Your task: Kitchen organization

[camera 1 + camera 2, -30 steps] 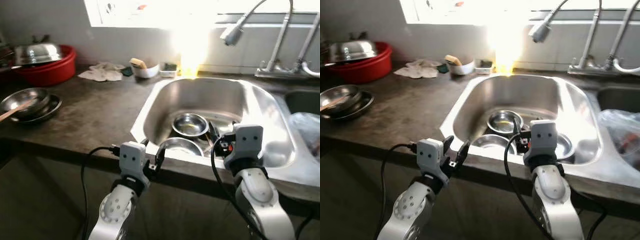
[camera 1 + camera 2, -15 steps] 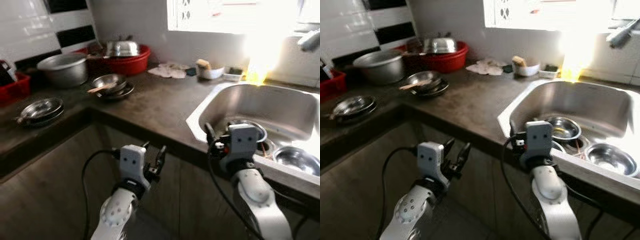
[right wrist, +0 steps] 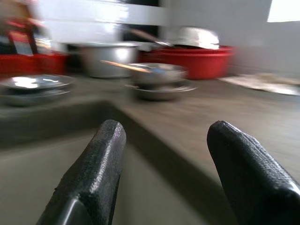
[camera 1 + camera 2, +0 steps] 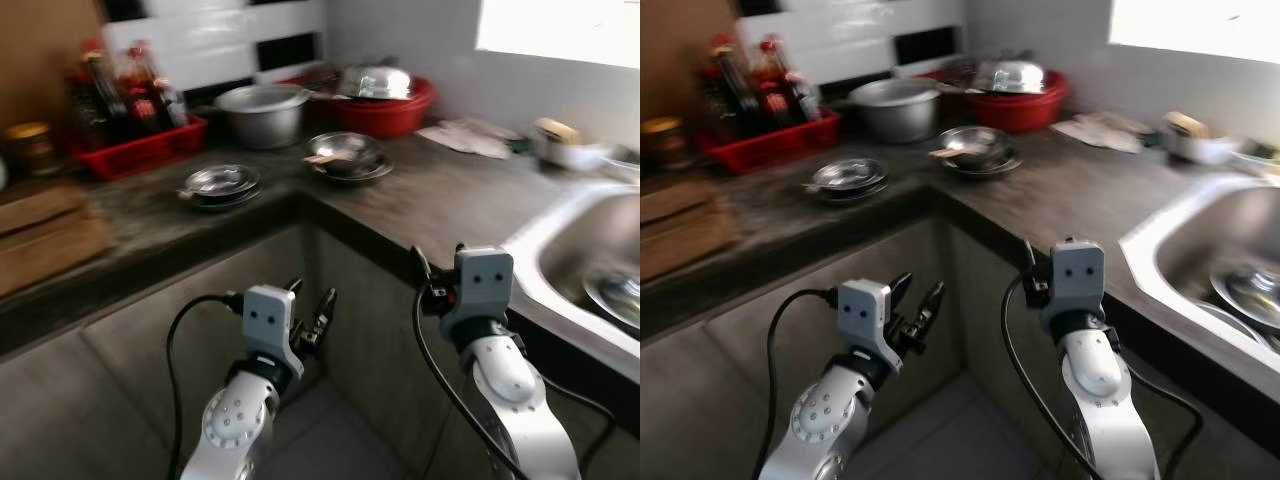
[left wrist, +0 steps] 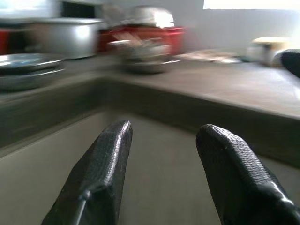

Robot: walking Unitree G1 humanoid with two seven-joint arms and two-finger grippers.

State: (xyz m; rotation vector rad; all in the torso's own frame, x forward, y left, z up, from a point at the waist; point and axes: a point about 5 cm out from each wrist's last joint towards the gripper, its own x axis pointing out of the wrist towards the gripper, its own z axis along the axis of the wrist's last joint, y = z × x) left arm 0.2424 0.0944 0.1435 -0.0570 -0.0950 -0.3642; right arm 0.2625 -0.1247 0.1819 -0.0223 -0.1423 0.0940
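I judge the kitchen tidy-up barely begun: nothing is in my grip, and the dishes sit scattered along the dark, matte, stone-like table [image 4: 440, 195]. My left gripper [image 4: 310, 318] and right gripper [image 3: 161, 173] hang in front of the cabinet face with jaws released, both empty, their black pads finely textured. Left to sort, as I read it: a shallow steel plate stack [image 4: 218, 184], a steel bowl with a wooden utensil [image 4: 343, 152], a dull aluminium pot [image 4: 262, 112], a glossy red basin with a domed steel lid [image 4: 385, 95], and more steel bowls in the sink [image 4: 1240, 290]. Bottles stand in a red crate [image 4: 140, 148].
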